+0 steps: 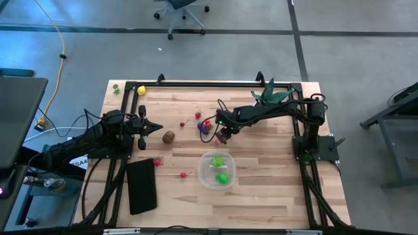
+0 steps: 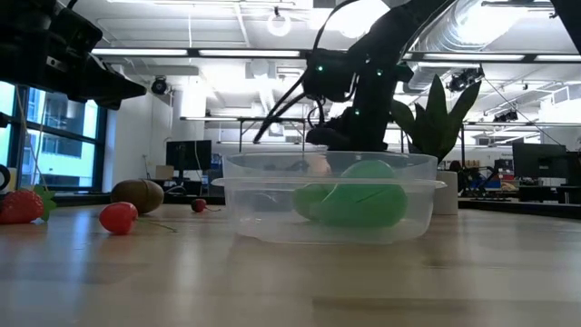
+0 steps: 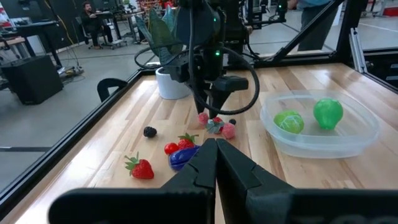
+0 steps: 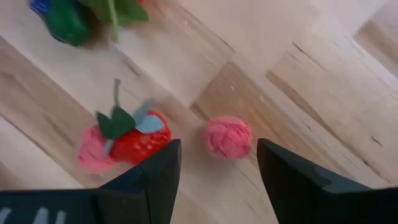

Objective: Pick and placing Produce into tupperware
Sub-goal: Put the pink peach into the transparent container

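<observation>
The clear round tupperware (image 1: 217, 170) stands at the near middle of the table with two bright green produce pieces (image 3: 288, 121) (image 3: 328, 112) inside. My right gripper (image 4: 217, 163) hangs open, pointing down, over a small pink berry (image 4: 228, 137). That berry lies on the wood between and just beyond its fingertips, untouched. A red piece with green leaves (image 4: 134, 138) lies beside it. A purple piece (image 1: 206, 127), a brown one (image 1: 169, 137), a yellow one (image 1: 141, 90) and small red ones (image 1: 157, 162) lie scattered. My left gripper (image 1: 153, 128) waits shut above the table's left.
A flat black rectangle (image 1: 142, 186) lies near the front left. A spiky green plant in a white pot (image 1: 271, 96) stands at the far right, behind my right arm. A strawberry (image 3: 142, 168) and a dark berry (image 3: 150, 131) lie toward the far side. Bare wood lies at the near right.
</observation>
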`<state>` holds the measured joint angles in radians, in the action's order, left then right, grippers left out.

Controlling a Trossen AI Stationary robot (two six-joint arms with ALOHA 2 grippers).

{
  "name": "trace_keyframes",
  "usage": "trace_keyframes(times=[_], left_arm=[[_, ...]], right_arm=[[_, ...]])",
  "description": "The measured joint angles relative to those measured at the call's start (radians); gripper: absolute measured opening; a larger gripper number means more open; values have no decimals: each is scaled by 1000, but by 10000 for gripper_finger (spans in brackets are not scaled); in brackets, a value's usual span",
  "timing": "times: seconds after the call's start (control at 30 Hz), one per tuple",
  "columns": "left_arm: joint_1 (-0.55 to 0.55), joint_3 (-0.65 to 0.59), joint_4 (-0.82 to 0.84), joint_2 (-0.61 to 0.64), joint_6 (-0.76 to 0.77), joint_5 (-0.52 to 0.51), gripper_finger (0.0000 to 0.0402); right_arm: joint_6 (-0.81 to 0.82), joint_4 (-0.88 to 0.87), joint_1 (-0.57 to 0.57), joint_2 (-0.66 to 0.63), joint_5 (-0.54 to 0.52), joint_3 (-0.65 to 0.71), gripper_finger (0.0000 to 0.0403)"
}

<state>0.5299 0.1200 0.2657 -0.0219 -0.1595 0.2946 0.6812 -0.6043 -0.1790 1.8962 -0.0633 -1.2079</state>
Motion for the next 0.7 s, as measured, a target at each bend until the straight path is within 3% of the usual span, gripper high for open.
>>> trace_keyframes(times=[0.5, 0.7], left_arm=[[0, 0, 0, 0, 0, 0, 1], [0, 0, 0, 0, 0, 0, 1]], right_arm=[[-27, 5, -2, 25, -14, 0, 200], [-47, 23, -2, 25, -12, 0, 175]])
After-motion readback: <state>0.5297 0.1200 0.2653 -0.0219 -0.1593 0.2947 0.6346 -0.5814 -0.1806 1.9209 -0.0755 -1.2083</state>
